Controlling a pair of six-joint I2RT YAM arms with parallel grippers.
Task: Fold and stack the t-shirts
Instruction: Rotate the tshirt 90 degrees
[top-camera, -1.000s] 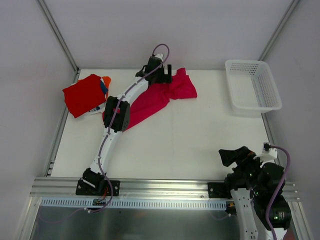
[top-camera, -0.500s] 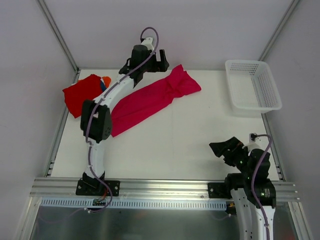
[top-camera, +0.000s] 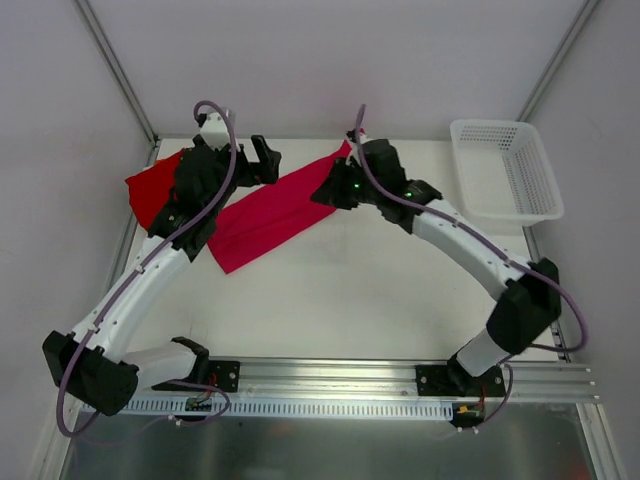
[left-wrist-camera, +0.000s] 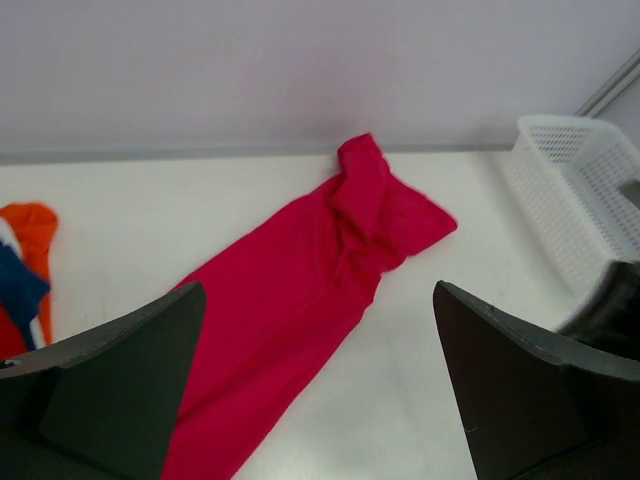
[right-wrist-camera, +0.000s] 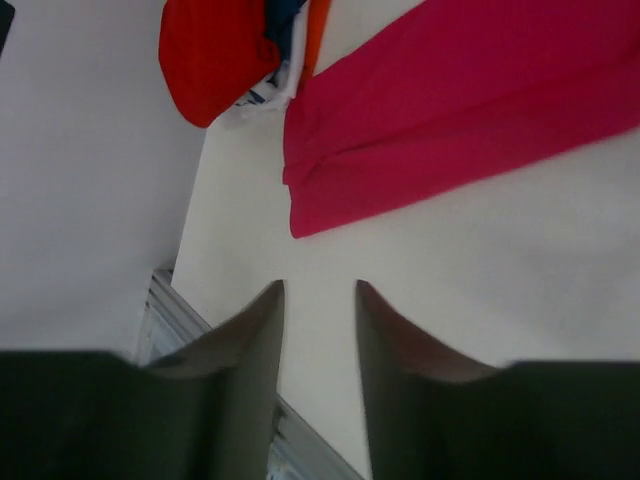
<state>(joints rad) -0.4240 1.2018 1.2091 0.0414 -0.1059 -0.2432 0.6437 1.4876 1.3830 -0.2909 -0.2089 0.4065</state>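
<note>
Far left, stack (top-camera: 160, 190) is sitting folded, red on top; pink shirt (top-camera: 275, 210) is lying beside it as a long strip — only part-folded, I judge, with crosswise folds and stacking waiting. Up top, left gripper (left-wrist-camera: 318, 290) is hanging wide apart and right gripper (right-wrist-camera: 319, 290) narrowly apart, both gripping nothing — basket (top-camera: 500, 212) at far right is holding nothing.

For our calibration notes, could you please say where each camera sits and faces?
Top external: above and behind, looking down on the table; left arm and right arm show.
Left wrist: faces the far wall over the magenta shirt; its open fingers show.
Right wrist: faces leftward toward the red shirt; its fingers show.
All share the magenta shirt.
</note>
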